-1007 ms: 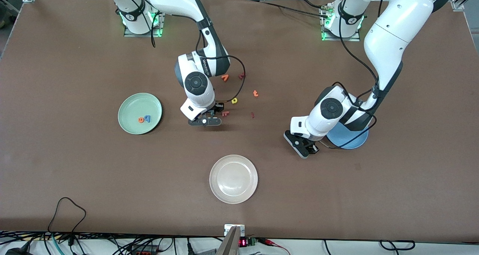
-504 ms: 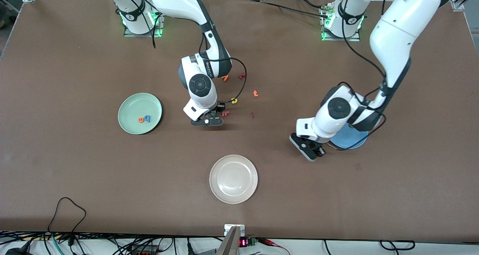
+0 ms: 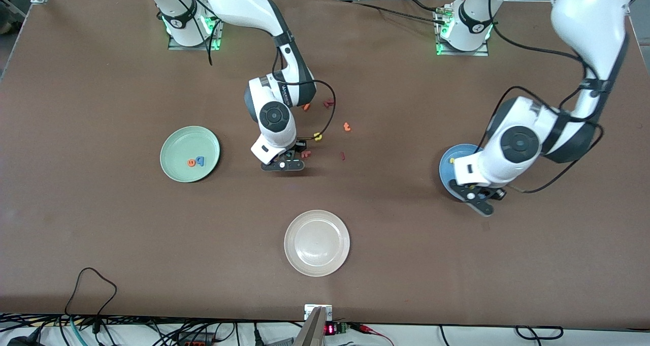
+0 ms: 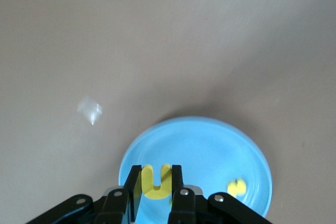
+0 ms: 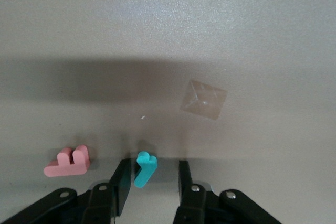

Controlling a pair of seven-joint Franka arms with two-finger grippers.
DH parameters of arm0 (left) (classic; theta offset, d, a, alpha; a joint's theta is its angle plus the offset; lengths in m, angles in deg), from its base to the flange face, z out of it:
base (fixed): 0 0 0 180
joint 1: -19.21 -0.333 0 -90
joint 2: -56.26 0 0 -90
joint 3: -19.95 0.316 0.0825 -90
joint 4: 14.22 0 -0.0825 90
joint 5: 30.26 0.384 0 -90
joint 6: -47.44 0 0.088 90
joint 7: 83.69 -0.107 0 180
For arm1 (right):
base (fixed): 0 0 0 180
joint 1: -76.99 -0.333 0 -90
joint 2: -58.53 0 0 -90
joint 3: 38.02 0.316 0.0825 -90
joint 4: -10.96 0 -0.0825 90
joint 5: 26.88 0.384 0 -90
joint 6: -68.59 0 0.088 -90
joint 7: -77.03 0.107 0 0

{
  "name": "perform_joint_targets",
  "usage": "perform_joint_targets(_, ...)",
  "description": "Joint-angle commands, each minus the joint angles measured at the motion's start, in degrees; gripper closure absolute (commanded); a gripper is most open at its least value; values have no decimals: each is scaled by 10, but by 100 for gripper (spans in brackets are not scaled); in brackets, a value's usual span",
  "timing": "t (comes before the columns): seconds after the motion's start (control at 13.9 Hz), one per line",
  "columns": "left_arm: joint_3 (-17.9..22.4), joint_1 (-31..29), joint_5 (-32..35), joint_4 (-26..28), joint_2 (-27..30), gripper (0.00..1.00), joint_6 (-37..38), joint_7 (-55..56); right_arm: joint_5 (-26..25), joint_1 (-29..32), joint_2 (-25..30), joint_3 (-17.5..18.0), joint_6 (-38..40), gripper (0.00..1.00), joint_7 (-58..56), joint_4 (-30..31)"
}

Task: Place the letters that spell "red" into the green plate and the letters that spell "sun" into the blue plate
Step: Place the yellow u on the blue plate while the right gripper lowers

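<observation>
1. Setting: a brown table (image 3: 101,224) seen from a high camera, with both arm bases bolted along its edge farthest from that camera and loose cables past its nearest edge.
2. Green plate (image 3: 175,143), toward the right arm's end of the table: holds an orange "e" (image 3: 191,162) and a blue "d" (image 3: 200,161), lying just beside each other.
3. Right arm: reaches from its base toward the table's middle, wrist bent steeply down. The right tool (image 5: 149,179) is low over the table, its fingers spread to either side of the teal "r" (image 5: 145,168), which lies flat between them; no contact can be made out.
4. Pinkish-red letter (image 5: 68,162): flat on the table just beside the right tool.
5. Loose letters near the middle, by the right arm's wrist: a yellow letter (image 3: 318,136), an orange "t" (image 3: 347,127), a dark red letter (image 3: 328,102) and a small dark red piece (image 3: 343,156).
6. Off-white plate (image 3: 317,243): nearest the front camera, in the middle, nothing in it.
7. Left arm: arches high from its base and folds down over the blue plate, wrist pointing at the table.
8. Left tool (image 4: 156,184): above the blue plate, fingers pressed onto the yellow "u" (image 4: 156,181), which is pinched upright between them.
9. Blue plate (image 4: 210,145), toward the left arm's end of the table: one yellow letter (image 4: 237,188) lies in it; its shape cannot be read. Only a bit of the green "n" can be seen in it.
</observation>
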Motion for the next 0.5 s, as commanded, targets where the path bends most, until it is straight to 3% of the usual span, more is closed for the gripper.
perform_joint_targets(0.0,-72,-118,10,104,13,81,-39,50,10,3,-11,7,-13,60,9,-13)
perform_joint_targets(0.14,-119,-163,12,157,27,79,-47,117,10,3,-12,8,-14,63,9,-13)
perform_joint_targets(0.22,-119,-169,13,165,25,69,-62,121,10,3,-12,9,-14,69,9,-13)
perform_joint_targets(0.29,-119,-172,13,166,20,25,-68,121,10,3,-12,9,-14,72,9,-13)
perform_joint_targets(0.36,-119,-173,13,164,20,0,-69,125,10,3,-12,9,-14,76,9,-13)
perform_joint_targets(0.43,-121,-172,13,160,23,0,-65,127,10,3,-13,9,-14,80,9,-13)
